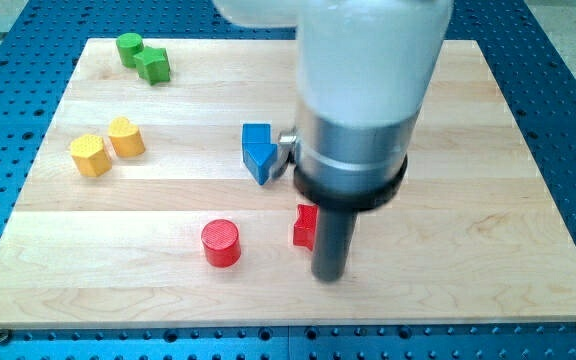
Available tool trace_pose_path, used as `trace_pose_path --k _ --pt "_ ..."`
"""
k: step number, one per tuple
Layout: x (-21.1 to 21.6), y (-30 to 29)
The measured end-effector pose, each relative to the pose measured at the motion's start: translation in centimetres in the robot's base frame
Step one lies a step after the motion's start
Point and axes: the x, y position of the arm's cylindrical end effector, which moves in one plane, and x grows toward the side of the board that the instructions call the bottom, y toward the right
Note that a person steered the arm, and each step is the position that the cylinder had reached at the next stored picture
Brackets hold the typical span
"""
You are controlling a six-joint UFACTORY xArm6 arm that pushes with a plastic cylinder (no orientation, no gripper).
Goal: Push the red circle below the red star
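Camera view: the rod's tip point(329, 275) rests on the wooden board point(488, 250), holding nothing, just right of the red star point(305, 226), which the rod partly hides. The red circle point(221, 243) sits to the star's left, slightly lower, apart from it. A blue block point(258, 151) lies above them; two yellow blocks point(107, 146) and two green blocks point(143, 57) sit far left.

The red circle point(221, 243) is a short upright cylinder, flat face up, standing on the wooden board toward the view's bottom, left of centre. The red star point(305, 226) lies to its right, a clear gap apart and a touch higher in the view, with much of its right side hidden behind my rod so its points are hard to make out. My tip point(329, 276) sits just beside the star's lower right.
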Motion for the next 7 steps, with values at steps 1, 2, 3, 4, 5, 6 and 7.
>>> trace_pose_path --k 1,2,3,4,5,6,7 --pt "-4.2 -1.9" --pt "-5.3 -6.4" --pt "-2.1 -7.0" --pt "-1.2 -4.4" --pt "4.1 -5.0" --pt "5.0 -11.8" --pt "1.1 -11.3"
